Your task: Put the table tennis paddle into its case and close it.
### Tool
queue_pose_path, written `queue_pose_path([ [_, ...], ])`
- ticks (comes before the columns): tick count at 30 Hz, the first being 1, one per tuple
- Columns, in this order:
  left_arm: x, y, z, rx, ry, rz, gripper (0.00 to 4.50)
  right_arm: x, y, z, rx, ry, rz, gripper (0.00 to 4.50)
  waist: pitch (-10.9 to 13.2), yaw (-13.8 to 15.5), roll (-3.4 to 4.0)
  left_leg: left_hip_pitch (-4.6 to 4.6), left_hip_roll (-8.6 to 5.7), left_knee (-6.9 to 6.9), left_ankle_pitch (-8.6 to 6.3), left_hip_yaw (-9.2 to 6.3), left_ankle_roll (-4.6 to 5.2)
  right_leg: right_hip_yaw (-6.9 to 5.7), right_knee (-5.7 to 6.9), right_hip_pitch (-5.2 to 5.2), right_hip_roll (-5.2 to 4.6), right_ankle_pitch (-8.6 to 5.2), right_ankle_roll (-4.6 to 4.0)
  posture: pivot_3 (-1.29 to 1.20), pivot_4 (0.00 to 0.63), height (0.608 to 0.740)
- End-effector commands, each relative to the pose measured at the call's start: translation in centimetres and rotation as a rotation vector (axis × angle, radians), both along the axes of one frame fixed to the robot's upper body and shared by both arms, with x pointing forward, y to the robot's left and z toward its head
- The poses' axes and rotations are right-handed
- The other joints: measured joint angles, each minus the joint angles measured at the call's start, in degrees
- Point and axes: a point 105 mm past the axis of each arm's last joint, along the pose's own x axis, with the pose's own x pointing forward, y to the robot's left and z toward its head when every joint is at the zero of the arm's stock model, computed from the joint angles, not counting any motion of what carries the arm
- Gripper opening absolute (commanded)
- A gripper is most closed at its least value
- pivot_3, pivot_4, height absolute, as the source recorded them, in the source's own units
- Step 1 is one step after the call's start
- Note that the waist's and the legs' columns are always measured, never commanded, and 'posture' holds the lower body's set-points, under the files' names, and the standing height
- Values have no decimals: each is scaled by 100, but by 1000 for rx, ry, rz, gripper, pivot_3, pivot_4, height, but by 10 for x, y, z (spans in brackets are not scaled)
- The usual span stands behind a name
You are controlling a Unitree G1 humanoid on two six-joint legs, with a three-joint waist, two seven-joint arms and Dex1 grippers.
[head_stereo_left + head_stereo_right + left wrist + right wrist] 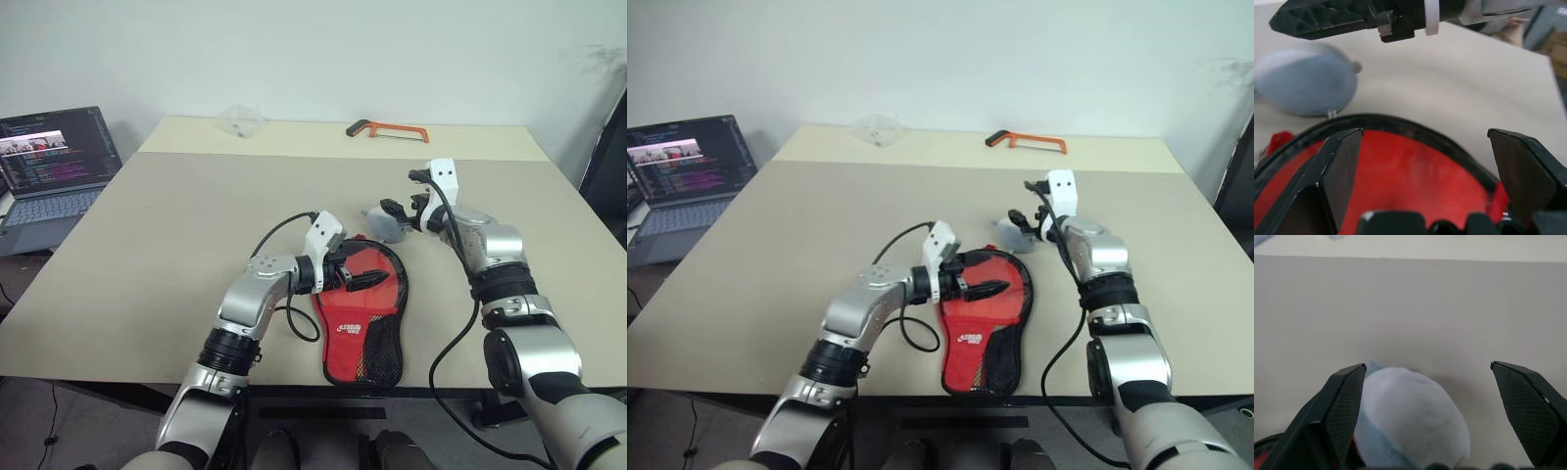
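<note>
Soft red-and-black paddle-shaped case [364,318] lies flat on desk [147,255], long way toward robot. Left claw [364,277] open, right above case's round end, nearer. Right claw [392,210] open, past case's far end, over grey-blue and white plush toy.

light: even, soft — bright | shadows: faint under arms | wrist views: near objects blurred — table sharper

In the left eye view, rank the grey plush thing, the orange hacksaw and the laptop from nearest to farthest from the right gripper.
Measured from the right gripper:
1. Grey-blue soft object: directly at the fingers, just below them.
2. Orange hacksaw: farther back on the table, near its far edge.
3. Laptop: farthest, off the table's left side.
</note>
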Motion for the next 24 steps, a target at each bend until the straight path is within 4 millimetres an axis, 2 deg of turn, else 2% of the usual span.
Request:
queue_pose_path([
  [1,2,-7,-6,31,-46,47,4451,6,4,18,5,-64,-5,4500,0,3,1,0,-1,0,0,0,0,0,0,0,-1,0,0,0,150,740],
  [4,1,-7,-14,42,-23,60,4451,6,9,16,7,-50,11,4500,0,4,1,0,-1,1,0,1,0,0,2,0,-1,0,0,0,150,740],
  [8,2,-3,-46,176,18,102,4451,3,18,3,-34,-4,52,4500,0,1,2,3,-1,2,0,1,0,0,4,0,0,0,1,0,150,740],
  [14,6,-2,-56,193,65,160,4451,3,22,-15,-82,57,23,4500,-1,-5,3,22,-1,3,0,1,0,1,5,16,-1,1,3,0,150,740],
  [17,3,-6,-56,178,71,151,4451,5,20,-20,-86,77,-6,4500,-2,-16,3,30,-1,4,1,3,-1,4,5,23,-1,2,5,0,150,740],
  [20,2,-8,-54,174,68,149,4500,7,14,-24,-97,95,-54,3892,-2,-23,4,39,0,4,1,7,0,8,5,29,-1,2,5,0,150,740],
  [24,1,-9,-53,171,68,150,4500,11,4,-24,-111,86,-109,2530,-2,-26,4,43,0,3,1,11,0,11,6,31,-1,2,6,0,150,740],
])
